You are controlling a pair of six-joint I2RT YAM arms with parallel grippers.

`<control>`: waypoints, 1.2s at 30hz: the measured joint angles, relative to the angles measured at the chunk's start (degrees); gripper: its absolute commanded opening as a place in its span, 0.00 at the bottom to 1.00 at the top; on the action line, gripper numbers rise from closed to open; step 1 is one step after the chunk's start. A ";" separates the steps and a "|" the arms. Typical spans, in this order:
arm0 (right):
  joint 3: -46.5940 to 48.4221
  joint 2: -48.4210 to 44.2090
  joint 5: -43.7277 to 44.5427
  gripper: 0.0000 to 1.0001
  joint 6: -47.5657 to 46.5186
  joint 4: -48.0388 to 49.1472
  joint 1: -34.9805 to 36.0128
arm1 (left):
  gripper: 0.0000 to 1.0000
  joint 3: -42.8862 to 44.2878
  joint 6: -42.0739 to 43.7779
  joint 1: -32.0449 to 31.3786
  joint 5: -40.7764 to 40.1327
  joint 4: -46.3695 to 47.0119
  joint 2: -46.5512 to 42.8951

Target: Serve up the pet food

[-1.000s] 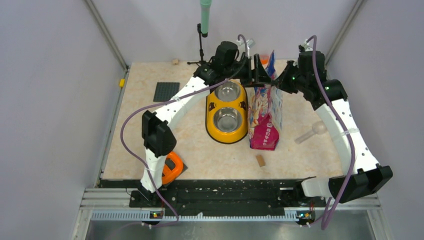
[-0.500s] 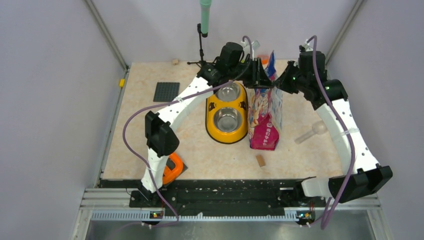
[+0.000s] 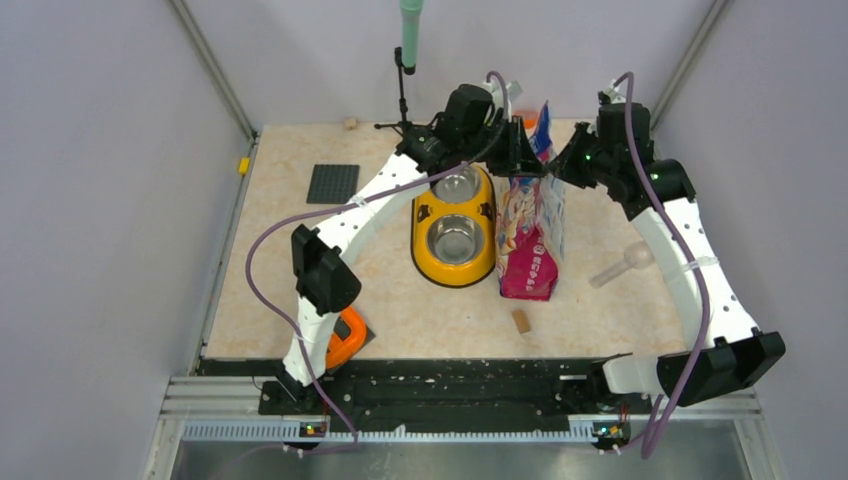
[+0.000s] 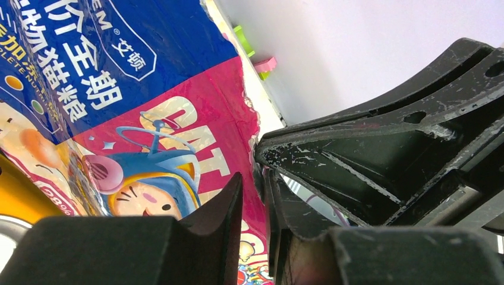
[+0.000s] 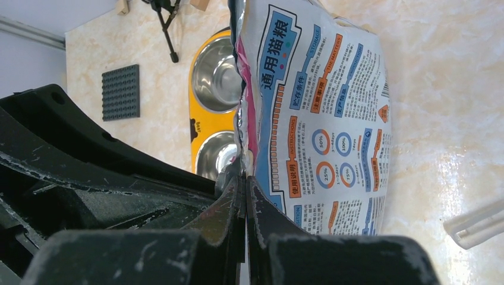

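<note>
The pet food is hidden inside the bag (image 3: 530, 240), which stands upright on the table (image 3: 300, 260) just right of the yellow bowls (image 3: 424, 250); the left gripper (image 4: 252, 196) has its fingers a sliver apart at the bag's torn top edge, grip unclear; the right gripper (image 5: 245, 190) pinches that edge, fingers pressed together; both arms stretch far forward, curving inward to meet.

Yellow twin-bowl feeder (image 3: 455, 275) mid-table, both steel bowls bare. Dark studded baseplate (image 3: 332, 183) far left on marbled tabletop (image 3: 420, 310). Orange object (image 3: 345, 335) at near-left edge (half hidden, type unclear). Tan wooden block (image 3: 520, 320) near front centre. Clear scoop (image 3: 625, 263) at right. Tripod stand (image 3: 404, 95) at back, green-topped.
</note>
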 measured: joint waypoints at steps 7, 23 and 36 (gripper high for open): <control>-0.79 -0.39 0.13 0.00 -0.02 0.07 -0.02 | 0.25 -0.22 -0.33 -0.07 -0.83 -0.39 0.02; -1.14 -1.53 0.28 0.00 -0.17 -0.37 -0.02 | 0.00 -6.71 -5.35 0.48 -2.05 4.81 -0.76; -1.14 -1.49 1.38 0.31 1.99 -1.62 -1.92 | 0.00 -8.90 -4.76 2.19 -4.11 3.37 -0.76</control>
